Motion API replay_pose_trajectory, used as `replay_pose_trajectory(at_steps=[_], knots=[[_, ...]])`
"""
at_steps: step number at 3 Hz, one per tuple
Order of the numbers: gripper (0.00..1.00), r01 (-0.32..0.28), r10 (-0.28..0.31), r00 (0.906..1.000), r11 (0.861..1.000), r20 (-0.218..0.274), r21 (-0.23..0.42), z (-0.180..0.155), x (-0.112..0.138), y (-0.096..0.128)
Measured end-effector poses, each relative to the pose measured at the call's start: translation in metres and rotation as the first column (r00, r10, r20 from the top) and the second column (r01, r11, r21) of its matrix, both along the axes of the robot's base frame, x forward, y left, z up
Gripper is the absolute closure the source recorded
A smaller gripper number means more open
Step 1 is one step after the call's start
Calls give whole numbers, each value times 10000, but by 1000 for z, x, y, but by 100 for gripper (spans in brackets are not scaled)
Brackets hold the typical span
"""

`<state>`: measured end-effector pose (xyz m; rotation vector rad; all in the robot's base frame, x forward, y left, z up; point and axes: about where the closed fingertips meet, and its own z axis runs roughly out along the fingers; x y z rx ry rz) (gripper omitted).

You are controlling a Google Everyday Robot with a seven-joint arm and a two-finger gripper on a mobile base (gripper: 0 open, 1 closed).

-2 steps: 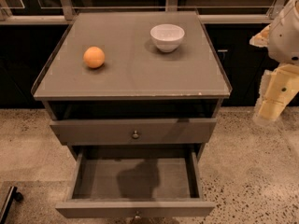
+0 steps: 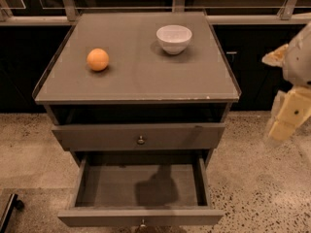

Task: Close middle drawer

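The grey cabinet (image 2: pixel 136 76) has its middle drawer (image 2: pixel 141 216) pulled far out toward me. Its low flat front is at the bottom edge of the view, with a tiny knob (image 2: pixel 142 223) at centre, and its shallow grey box (image 2: pixel 141 183) is empty. Above it, the taller-fronted top drawer (image 2: pixel 97 137) with the larger knob (image 2: pixel 141 140) stands slightly out. My cream-coloured gripper (image 2: pixel 282 127) hangs to the right of the cabinet above the height of the cabinet top, apart from both drawers. The lowest drawer is hidden.
An orange (image 2: pixel 97 59) lies on the cabinet top at the left and a white bowl (image 2: pixel 174 38) stands at the back right. Dark cabinets and a railing (image 2: pixel 68 6) run behind. Speckled floor (image 2: pixel 262 178) lies around. A dark object (image 2: pixel 7 210) is at the bottom left.
My gripper has come down a little at the right of the cabinet. The drawers, orange and bowl have not moved.
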<state>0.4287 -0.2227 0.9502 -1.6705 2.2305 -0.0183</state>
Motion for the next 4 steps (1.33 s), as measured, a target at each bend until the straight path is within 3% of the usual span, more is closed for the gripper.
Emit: replay_pose_trajectory(at_steps=[1, 2, 3, 4], knots=[[0, 312, -287, 9994, 9874, -184, 1551, -64, -19, -14], [0, 565, -500, 9983, 9521, -293, 3006, -128, -29, -11], [0, 679, -389, 9958, 9207, -827, 3844, -194, -35, 10], [0, 1074, -592, 9904, 8979, -1247, 4269, -250, -38, 24]])
